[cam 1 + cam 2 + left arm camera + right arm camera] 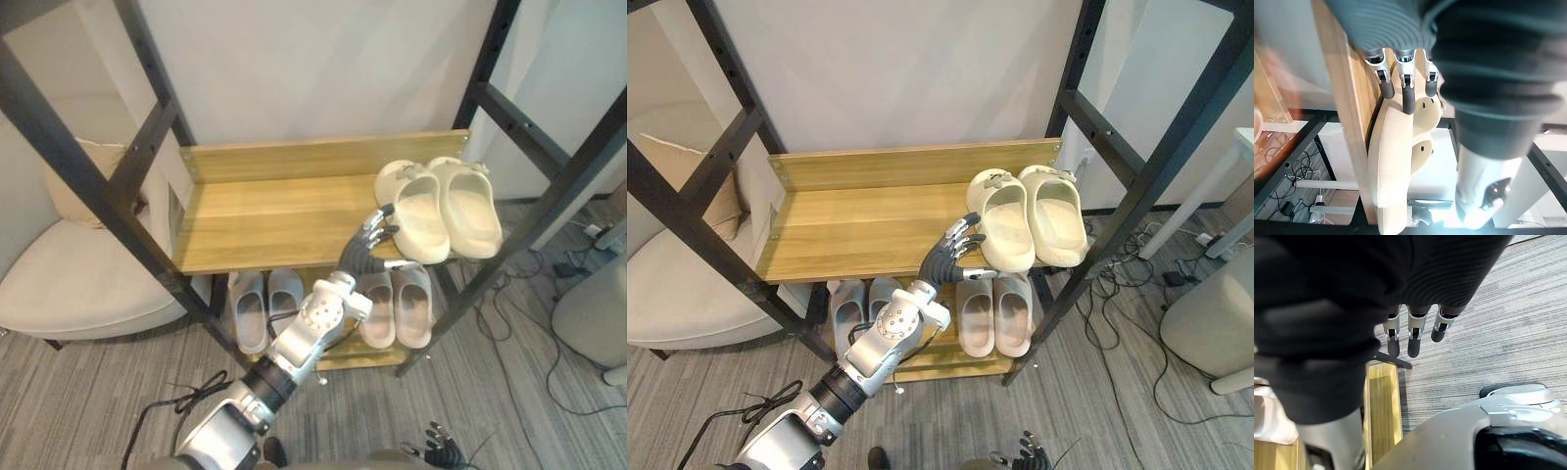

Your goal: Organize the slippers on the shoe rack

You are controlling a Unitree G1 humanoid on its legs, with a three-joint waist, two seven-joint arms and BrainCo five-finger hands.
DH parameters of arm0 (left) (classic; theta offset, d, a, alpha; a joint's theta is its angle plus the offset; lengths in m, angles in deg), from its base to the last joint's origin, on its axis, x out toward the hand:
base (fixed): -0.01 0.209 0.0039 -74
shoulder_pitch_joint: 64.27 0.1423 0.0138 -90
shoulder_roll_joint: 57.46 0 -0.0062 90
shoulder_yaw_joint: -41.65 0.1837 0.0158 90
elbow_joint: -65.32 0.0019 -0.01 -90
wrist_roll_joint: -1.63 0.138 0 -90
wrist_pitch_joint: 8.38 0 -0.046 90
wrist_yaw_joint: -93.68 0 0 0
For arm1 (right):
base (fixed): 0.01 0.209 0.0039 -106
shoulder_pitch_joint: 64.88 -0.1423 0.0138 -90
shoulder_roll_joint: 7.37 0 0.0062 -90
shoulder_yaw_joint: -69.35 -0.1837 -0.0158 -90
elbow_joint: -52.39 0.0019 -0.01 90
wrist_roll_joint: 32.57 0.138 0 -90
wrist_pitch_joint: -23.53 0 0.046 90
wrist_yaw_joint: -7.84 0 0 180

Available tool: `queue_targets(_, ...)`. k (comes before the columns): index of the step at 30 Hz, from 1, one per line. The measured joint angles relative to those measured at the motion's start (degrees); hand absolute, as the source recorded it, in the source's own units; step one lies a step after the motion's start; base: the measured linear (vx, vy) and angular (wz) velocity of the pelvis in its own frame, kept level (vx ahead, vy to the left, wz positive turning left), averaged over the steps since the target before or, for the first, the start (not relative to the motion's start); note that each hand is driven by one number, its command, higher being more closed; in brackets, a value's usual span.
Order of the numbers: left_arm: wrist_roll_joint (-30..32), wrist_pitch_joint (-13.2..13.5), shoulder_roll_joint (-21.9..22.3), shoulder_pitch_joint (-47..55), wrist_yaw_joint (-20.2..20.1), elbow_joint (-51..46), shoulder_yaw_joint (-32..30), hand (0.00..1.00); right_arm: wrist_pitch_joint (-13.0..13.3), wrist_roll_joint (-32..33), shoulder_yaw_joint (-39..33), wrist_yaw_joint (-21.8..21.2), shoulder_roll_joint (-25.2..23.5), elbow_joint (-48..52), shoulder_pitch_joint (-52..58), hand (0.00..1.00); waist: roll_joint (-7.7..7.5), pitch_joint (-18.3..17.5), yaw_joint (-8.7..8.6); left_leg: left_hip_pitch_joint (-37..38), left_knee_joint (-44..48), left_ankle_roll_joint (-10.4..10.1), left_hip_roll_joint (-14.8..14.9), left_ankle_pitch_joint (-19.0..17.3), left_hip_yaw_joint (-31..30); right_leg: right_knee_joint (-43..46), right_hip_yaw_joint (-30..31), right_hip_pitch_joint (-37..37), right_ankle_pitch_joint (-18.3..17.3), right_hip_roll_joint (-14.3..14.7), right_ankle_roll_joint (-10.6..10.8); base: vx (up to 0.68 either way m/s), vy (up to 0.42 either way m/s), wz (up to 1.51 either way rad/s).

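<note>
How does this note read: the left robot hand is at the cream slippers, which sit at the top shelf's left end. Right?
Not quite. The cream slippers sit at the top shelf's right end, as the left eye view shows. The left robot hand is indeed at them.

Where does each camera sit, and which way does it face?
Left eye view: on the head, looking down at the shoe rack; left hand at the cream slippers.
Right eye view: beside it, same scene, slightly offset.
Left wrist view: left wrist, along straight fingers toward the cream slippers.
Right wrist view: right wrist, past the right hand to carpet.
</note>
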Motion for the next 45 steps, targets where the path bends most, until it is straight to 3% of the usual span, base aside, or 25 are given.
queue_targets(11, -0.1, -0.2, -0.7, -1.5, -0.6, 1.4, -2.7, 0.00, 0.1, 0.0, -0.1, 0.0, -0.2, 0.1, -0.3, 0.00, -0.17, 0.3, -0.14, 0.0, 0.0, 0.0, -0.1, 0.0, -0.6, -1.0, -0.9, 0.6, 0.0, 0.0, 0.0, 0.00, 0.000, 0.02)
queue_targets(18, -0.9, -0.3, -5.1, 0.9, -2.9, -4.6, -4.5, 0.00, 0.1, 0.1, 0.0, -0.9, -0.2, -0.1, -1.2, 0.00, -0.32, 1.0, -0.26, -0.3, 0.0, 0.0, -0.4, 0.0, -3.5, -2.4, -3.8, 2.7, 0.1, 0.0, 0.0, 0.03, -0.017, 0.20)
queue_targets(32, -11.3, -0.2, -12.6, 14.2, -12.5, -22.9, -3.4, 0.00, 0.1, 0.0, 3.5, -3.6, 1.5, -2.1, -4.6, 0.00, -0.46, 1.1, 1.43, 0.0, 0.0, 0.0, -1.1, 0.1, -6.9, -3.1, -7.0, 4.8, 0.0, -0.1, 0.0, -0.01, -0.005, 0.10)
queue_targets(37, -14.8, -0.2, -16.2, 23.2, -16.8, -28.4, -2.4, 0.00, 0.1, -0.1, 3.7, -3.8, 1.8, -2.8, -4.5, 0.00, -0.56, 1.2, 2.01, 0.4, 0.0, 0.2, -1.5, 0.2, -8.4, -4.1, -8.7, 6.5, -0.1, -0.6, 0.2, -0.03, 0.006, 0.15)
queue_targets(41, -15.9, -0.5, -18.8, 32.5, -19.4, -28.7, -4.2, 0.00, 0.1, -0.2, 3.8, -4.1, 1.9, -3.4, -4.7, 0.00, -0.79, 1.3, 4.18, 0.3, 0.0, 0.2, -2.1, 0.2, -8.5, -4.2, -8.7, 6.5, -0.2, -0.8, 0.3, -0.01, 0.010, 0.03)
queue_targets(45, -15.6, -0.8, -19.3, 37.9, -20.4, -22.7, -7.5, 0.00, 0.1, -0.2, 4.0, -4.3, 1.9, -4.4, -5.2, 0.00, -1.03, 1.3, 4.99, 0.3, 0.0, 0.3, -2.3, 0.2, -8.5, -4.4, -8.8, 6.6, -0.2, -1.1, 0.4, 0.00, 0.000, 0.00)
